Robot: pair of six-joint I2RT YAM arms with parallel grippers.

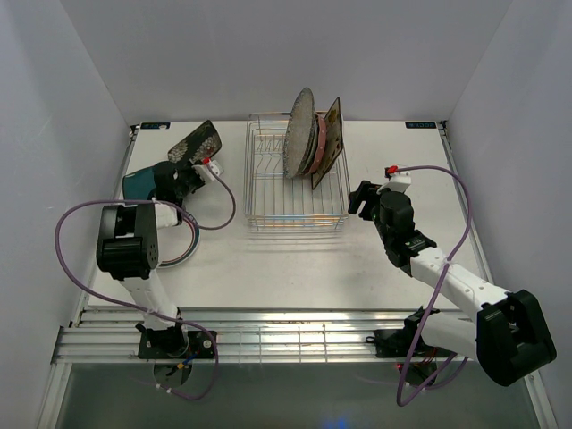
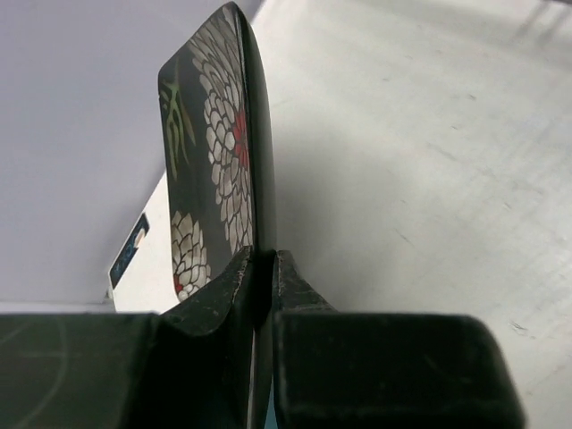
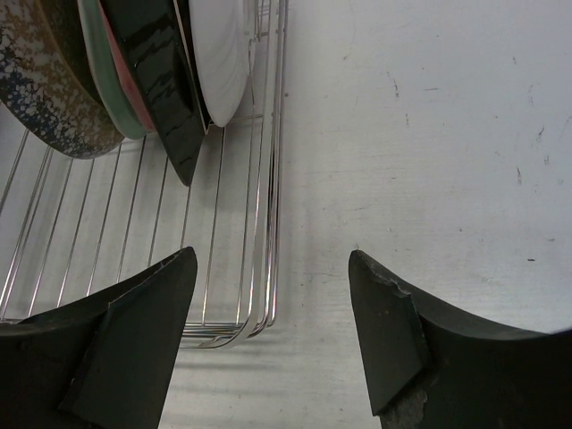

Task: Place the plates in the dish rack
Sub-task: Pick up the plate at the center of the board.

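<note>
My left gripper is shut on the lower edge of a black floral square plate, held on edge above the table, left of the dish rack. In the rack stand a grey speckled round plate, a mint green plate, a pink plate and a square plate. A teal plate and a white teal-rimmed plate lie under the left arm. My right gripper hangs open and empty beside the rack's front right corner.
White walls close the table on the left, back and right. A slotted metal rail runs along the near edge between the arm bases. Purple cables loop off both arms.
</note>
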